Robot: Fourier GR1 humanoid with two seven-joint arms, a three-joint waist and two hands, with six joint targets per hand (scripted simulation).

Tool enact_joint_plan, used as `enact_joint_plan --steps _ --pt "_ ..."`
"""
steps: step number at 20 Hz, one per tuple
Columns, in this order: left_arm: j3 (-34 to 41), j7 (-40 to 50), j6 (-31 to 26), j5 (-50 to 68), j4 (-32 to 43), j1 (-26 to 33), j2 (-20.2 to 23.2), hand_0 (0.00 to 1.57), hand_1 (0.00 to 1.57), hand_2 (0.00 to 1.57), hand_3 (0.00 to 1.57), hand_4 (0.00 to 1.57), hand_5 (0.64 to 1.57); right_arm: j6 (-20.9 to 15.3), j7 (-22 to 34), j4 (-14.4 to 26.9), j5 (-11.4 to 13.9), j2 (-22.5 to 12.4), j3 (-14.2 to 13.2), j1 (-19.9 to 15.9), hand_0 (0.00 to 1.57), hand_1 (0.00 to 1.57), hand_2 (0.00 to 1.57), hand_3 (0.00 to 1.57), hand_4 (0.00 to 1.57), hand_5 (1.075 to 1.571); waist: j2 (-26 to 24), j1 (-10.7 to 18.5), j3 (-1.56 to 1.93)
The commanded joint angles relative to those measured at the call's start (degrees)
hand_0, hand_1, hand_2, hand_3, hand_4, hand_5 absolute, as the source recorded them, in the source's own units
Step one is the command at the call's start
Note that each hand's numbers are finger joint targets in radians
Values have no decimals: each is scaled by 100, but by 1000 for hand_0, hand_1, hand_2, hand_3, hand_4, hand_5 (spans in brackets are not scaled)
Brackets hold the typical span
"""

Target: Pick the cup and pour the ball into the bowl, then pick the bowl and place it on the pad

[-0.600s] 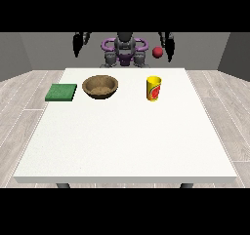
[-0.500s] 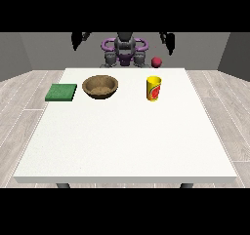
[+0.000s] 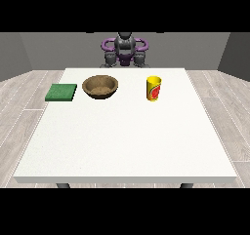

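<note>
A yellow cup (image 3: 154, 88) with a red mark stands upright on the white table (image 3: 127, 136), right of centre near the far edge. No ball shows anywhere; the cup's inside is hidden. A brown wooden bowl (image 3: 100, 87) sits left of the cup, and a green pad (image 3: 61, 92) lies flat further left. Both of my hands are out of sight: the hand at the view's left (image 3: 111, 59) and the hand at the view's right (image 3: 141, 59). Neither touches anything.
Cup, bowl and pad stand in a row along the table's far part. The white top stretches wide towards the camera. Grey plank floor surrounds the table.
Both arms have gone up from a raised, spread pose to out of sight. The red ball that was falling above the cup is gone from sight.
</note>
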Motion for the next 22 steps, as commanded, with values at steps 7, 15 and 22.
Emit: enact_joint_plan --steps 7,15,22 --pt "-196 532 -29 419 -597 156 -218 0 0 0 0 0 1529 -2168 1445 -443 558 194 2044 -945 0 0 0 0 420 1571 473 -76 25" --pt "771 -584 -76 304 53 -1634 340 0 0 0 0 0 1507 -1236 389 -333 281 -190 1104 -1784 0 0 0 0 0 1569 2873 -634 33" --pt "1175 -1781 -268 -126 1084 -2124 868 0 0 0 0 0 1447 -1030 -332 -460 367 -98 1105 -1870 0 0 0 0 0 1567 3784 -996 29"
